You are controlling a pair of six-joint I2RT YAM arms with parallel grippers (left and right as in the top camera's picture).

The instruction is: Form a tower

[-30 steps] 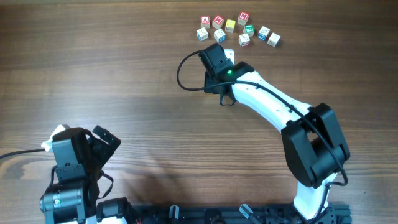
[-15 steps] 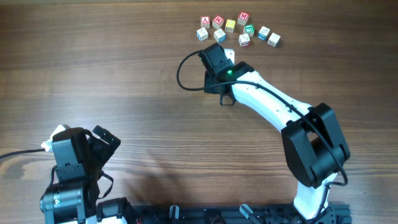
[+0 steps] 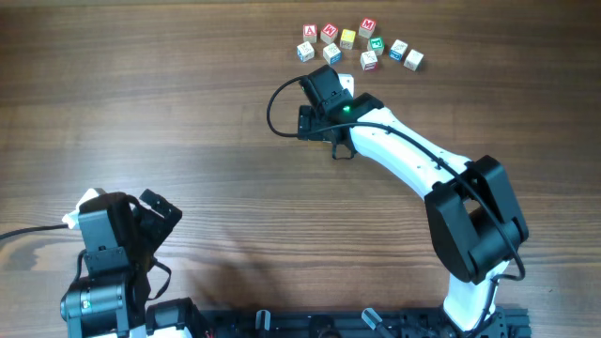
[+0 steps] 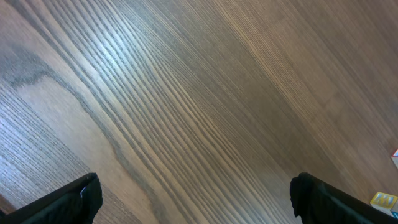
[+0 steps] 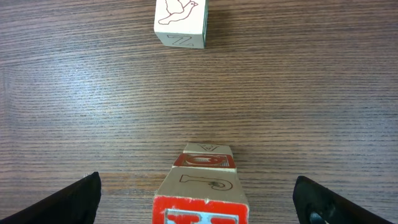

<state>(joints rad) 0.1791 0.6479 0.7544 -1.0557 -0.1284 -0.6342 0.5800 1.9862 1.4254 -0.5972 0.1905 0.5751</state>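
Plainly the right hand (image 5: 196, 190) stands spread wide around the tower (image 5: 200, 206), clear of it; the left hand (image 4: 194, 190) spread too.

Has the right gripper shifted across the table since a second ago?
No. Against the loose alphabet cubes, the right gripper sits where it was in the overhead view; only its jaws have spread open.

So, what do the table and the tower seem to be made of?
The table: wood or wood-look laminate, soft sheen; long grain lines show. The tower: probably wooden cubes, pale matte faces with red print; plastic is possible too.
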